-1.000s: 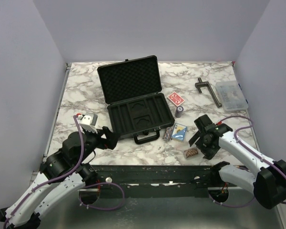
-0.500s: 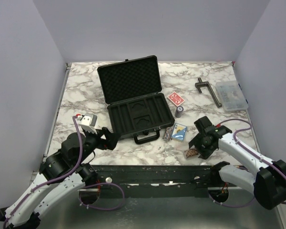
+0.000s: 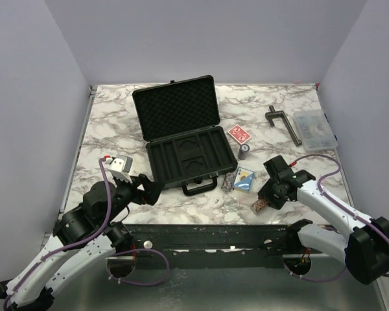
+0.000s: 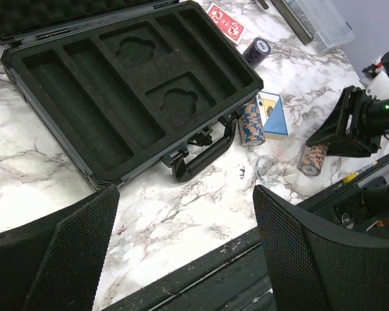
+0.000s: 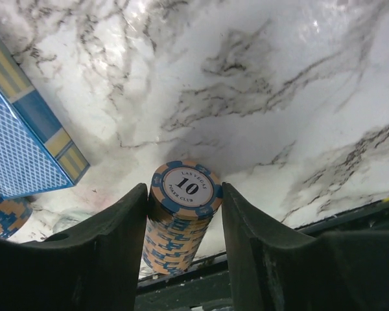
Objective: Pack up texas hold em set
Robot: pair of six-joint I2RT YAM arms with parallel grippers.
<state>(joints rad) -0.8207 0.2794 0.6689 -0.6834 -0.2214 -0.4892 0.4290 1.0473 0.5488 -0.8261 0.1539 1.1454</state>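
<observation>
Right gripper [image 3: 264,201]: jaws partly closed, both pads against the sides of 1 orange-and-blue chip stack [image 5: 183,191], top chip marked 10, on the table [image 3: 117,110] near its front edge.
Left gripper [image 4: 188,217]: jaws wide apart, holding nothing.
Case [image 3: 185,139]: lid up, mid-table.
Blue deck [image 3: 245,179]: near the stack.

Clear compartment box [image 3: 314,129] far right; dark T-shaped bar [image 3: 289,126] just beside, perhaps touching.
</observation>
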